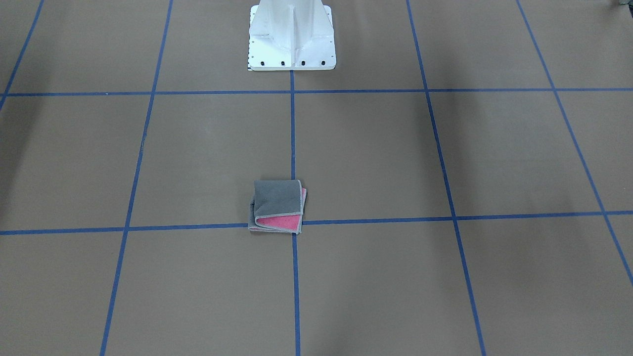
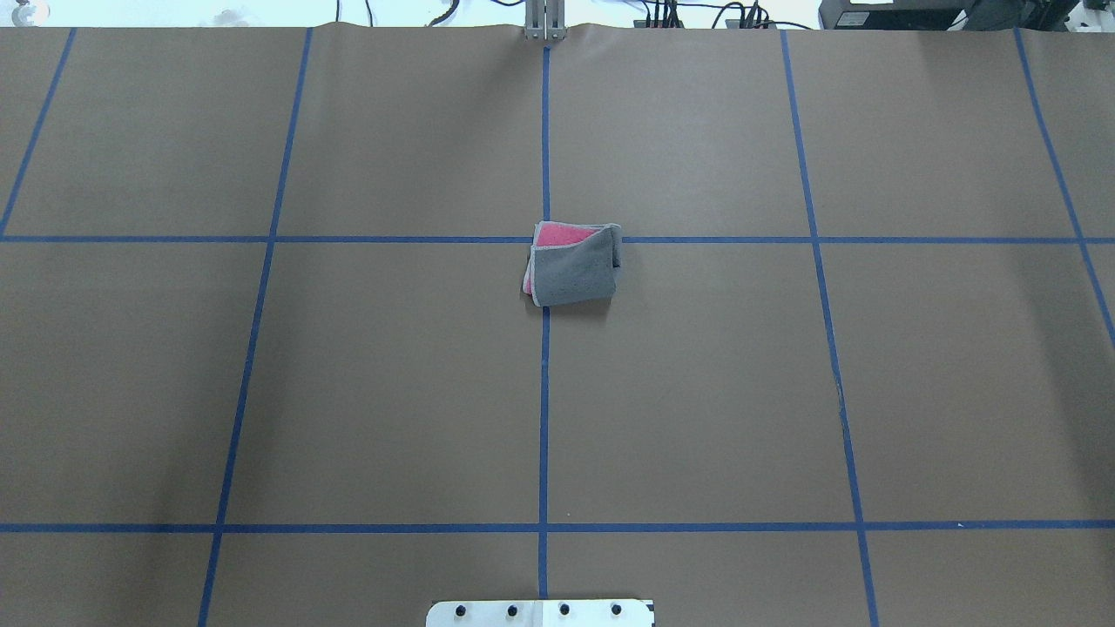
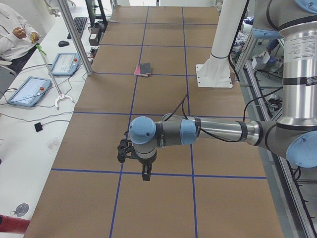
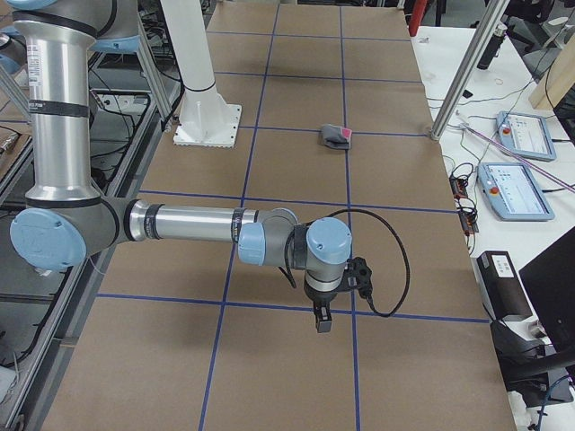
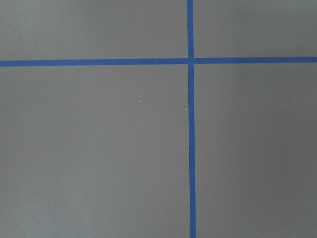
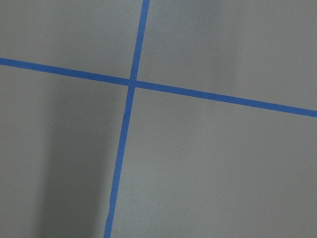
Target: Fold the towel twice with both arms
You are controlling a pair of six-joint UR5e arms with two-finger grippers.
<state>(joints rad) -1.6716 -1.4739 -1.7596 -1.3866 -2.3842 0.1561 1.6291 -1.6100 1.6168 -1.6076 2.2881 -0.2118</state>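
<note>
— How do the two stand?
— The left end effector (image 3: pixel 146 174) and the right end effector (image 4: pixel 322 321) point down over flat brown paper at opposite ends of the table (image 1: pixel 376 158). How far open either is, one cannot tell.
— And the towel (image 1: pixel 277 206)?
— Well apart from both, between them. It is a small folded square, grey terry over pink, its stitched edge showing, on a blue tape crossing (image 2: pixel 545 239).

The towel (image 1: pixel 277 200) lies folded, seemingly in quarters, at a crossing of blue tape lines (image 1: pixel 293 123) on the brown table (image 1: pixel 198 148), grey uppermost, pink along its lower edge. A white base (image 1: pixel 292 39) stands well apart.
</note>
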